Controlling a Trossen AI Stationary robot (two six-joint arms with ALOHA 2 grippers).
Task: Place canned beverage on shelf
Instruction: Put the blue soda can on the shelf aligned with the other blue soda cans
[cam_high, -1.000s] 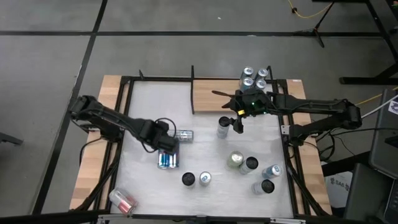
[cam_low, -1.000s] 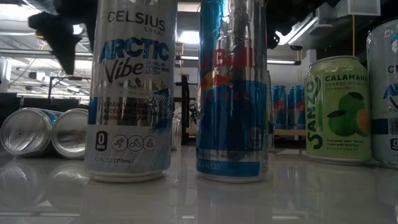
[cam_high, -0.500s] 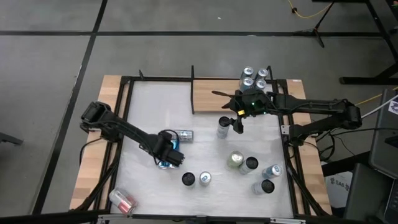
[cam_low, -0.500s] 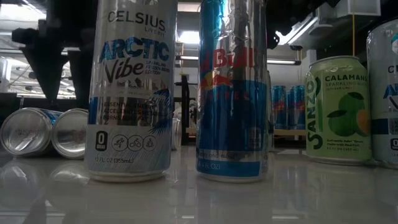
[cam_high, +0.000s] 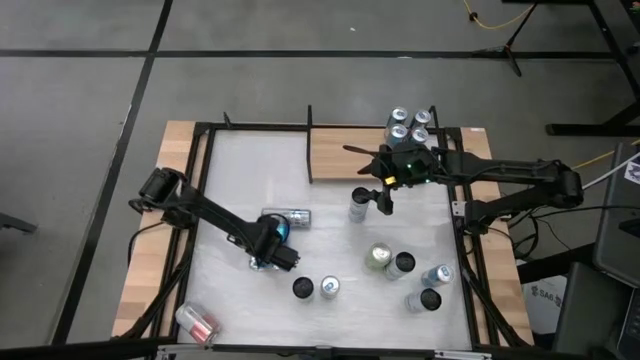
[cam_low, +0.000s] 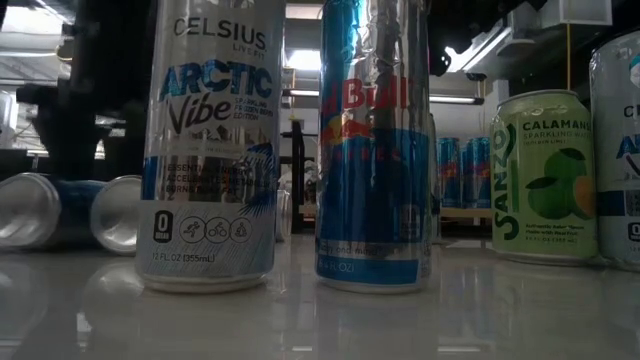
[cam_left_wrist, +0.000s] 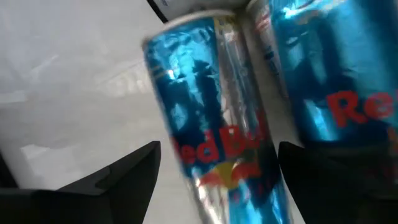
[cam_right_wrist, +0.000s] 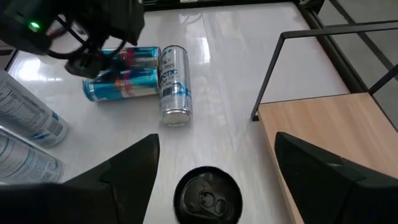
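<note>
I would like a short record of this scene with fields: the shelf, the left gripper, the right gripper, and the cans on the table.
shelf: light-brown wooden board at the table's far edge; four cans stand at its right end
left gripper: down over two lying blue Red Bull cans, fingers open on both sides of one can
right gripper: open, hovering above an upright can near the shelf
lying silver can: beside the Red Bull cans
other cans: several upright on the near right part of the table
</note>
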